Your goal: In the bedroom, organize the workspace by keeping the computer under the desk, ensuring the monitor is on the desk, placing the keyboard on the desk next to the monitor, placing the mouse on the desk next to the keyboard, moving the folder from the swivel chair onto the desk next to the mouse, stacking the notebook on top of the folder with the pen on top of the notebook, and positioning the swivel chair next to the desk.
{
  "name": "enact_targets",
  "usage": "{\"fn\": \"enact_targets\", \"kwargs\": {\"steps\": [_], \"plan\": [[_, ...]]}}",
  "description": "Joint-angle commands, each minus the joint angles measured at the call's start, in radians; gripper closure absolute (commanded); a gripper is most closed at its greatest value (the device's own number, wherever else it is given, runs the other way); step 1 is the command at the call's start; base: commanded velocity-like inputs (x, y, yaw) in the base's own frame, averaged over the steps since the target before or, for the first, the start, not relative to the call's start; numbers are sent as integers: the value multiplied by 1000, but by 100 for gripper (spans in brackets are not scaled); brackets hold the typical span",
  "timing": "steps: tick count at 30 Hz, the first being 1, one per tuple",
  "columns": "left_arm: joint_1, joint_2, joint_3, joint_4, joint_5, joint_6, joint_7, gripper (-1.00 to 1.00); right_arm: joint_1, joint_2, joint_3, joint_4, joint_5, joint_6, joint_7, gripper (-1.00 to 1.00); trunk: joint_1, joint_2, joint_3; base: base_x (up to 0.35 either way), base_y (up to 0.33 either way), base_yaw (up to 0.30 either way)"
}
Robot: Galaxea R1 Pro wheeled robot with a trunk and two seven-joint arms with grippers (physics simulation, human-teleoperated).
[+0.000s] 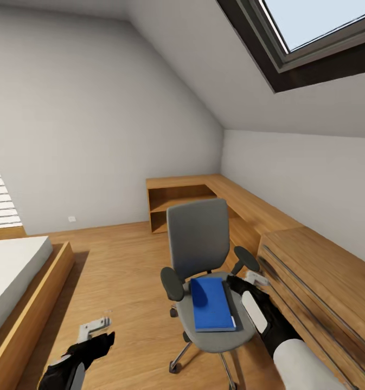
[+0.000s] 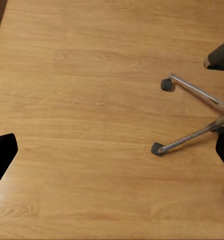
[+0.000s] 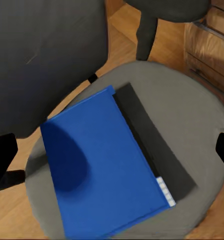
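Lower centre of the head view: blue folder [image 1: 212,305] on swivel chair [image 1: 199,238], no readable writing.
Right gripper [image 1: 256,278] hovers above it, fingers spread, empty; left gripper [image 1: 97,327] hangs low, its opening unclear.

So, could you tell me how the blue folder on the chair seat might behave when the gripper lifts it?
The folder looks thin and flat, so probably light, though it may flex if pinched at one edge. It lies flush on the padded seat, so getting a finger under it could be awkward. The swivel chair's casters suggest it may roll if pressed.

the folder [image 1: 211,304] casts a dark shadow on the seat beside it. the swivel chair [image 1: 201,254] base is cut off at the head view's bottom edge, the bed [image 1: 11,276] at its left.
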Motion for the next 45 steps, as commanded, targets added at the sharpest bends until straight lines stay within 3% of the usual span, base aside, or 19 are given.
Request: {"fn": "enact_targets", "kwargs": {"steps": [1, 6, 10, 13, 18, 22, 33, 45], "plan": [[-33, 0, 0, 21, 11, 24, 4, -100, -25, -4, -20, 46, -10, 12, -5, -100, 0, -1, -1, 0, 0, 0], [-153, 1, -1, 174, 45, 69, 2, -100, -128, -21, -87, 279, -10, 21, 5, -100, 0, -1, -1, 0, 0, 0], [-197, 2, 0, 274, 59, 58, 0, -100, -171, -26, -108, 383, -10, -15, 7, -100, 0, -1, -1, 0, 0, 0], [-212, 2, -1, 314, 63, 11, -1, -100, -186, -26, -116, 421, -12, -57, 7, -100, 0, -1, -1, 0, 0, 0], [-223, 12, 1, 336, 63, -118, -3, -100, -196, -26, -123, 448, -15, -118, 9, -100, 0, -1, -1, 0, 0, 0], [-226, 42, 2, 324, 66, -182, -4, -100, -199, -24, -126, 458, -17, -157, 19, -100, 0, -1, -1, 4, 0, 0], [-229, 62, 1, 313, 66, -217, -5, -100, -199, -28, -126, 460, -16, -309, 42, -100, 0, -1, -1, 213, 2, 0], [-231, 60, 0, 310, 65, -227, -5, -100, -197, -16, -123, 461, -12, -347, 82, -100, 0, -1, -1, 307, 43, 0]]}}
